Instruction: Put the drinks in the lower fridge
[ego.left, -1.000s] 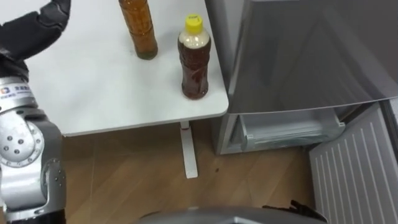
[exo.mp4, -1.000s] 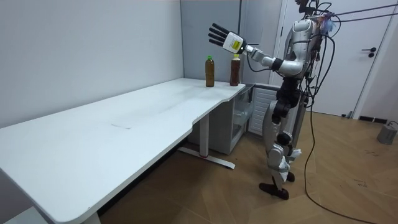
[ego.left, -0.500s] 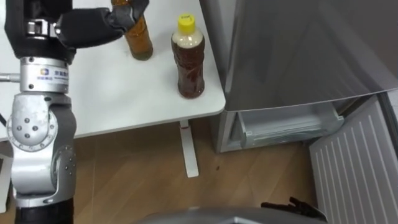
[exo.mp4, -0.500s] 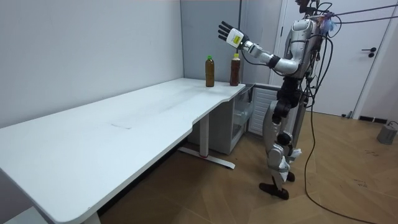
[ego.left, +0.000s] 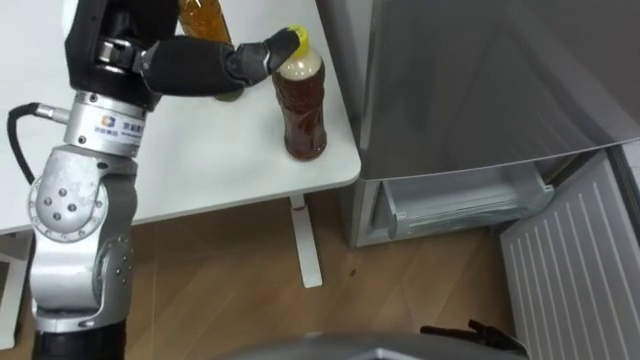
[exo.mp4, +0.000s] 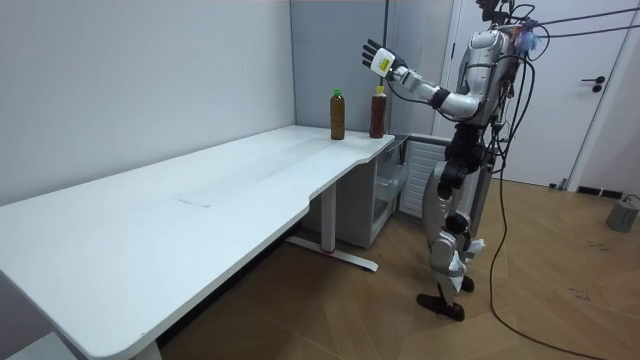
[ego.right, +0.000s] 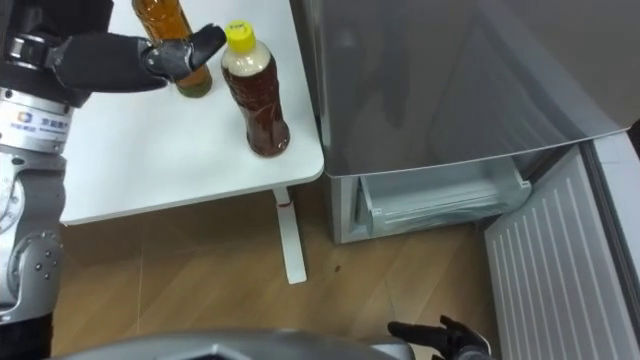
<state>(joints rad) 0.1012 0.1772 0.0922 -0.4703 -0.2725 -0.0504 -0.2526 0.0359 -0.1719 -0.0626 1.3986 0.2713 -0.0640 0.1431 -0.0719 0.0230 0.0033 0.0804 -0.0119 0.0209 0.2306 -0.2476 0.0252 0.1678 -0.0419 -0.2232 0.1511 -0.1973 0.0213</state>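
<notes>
The yellow-capped bottle (ego.left: 303, 110) is stood upright at the table's (ego.left: 200, 170) corner, at 3 o'clock of the left hand (ego.left: 200, 66), whose fingers are held straight, thumb tip just beside the cap. Nearly full, stiff and smooth, it is judged heavy and slippery. The narrowed waist would best be gripped.

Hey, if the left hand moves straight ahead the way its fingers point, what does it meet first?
Probably nothing near: the left hand aims its straight fingers forward and up, past the bottles, only the thumb pointing toward the yellow cap.
</notes>
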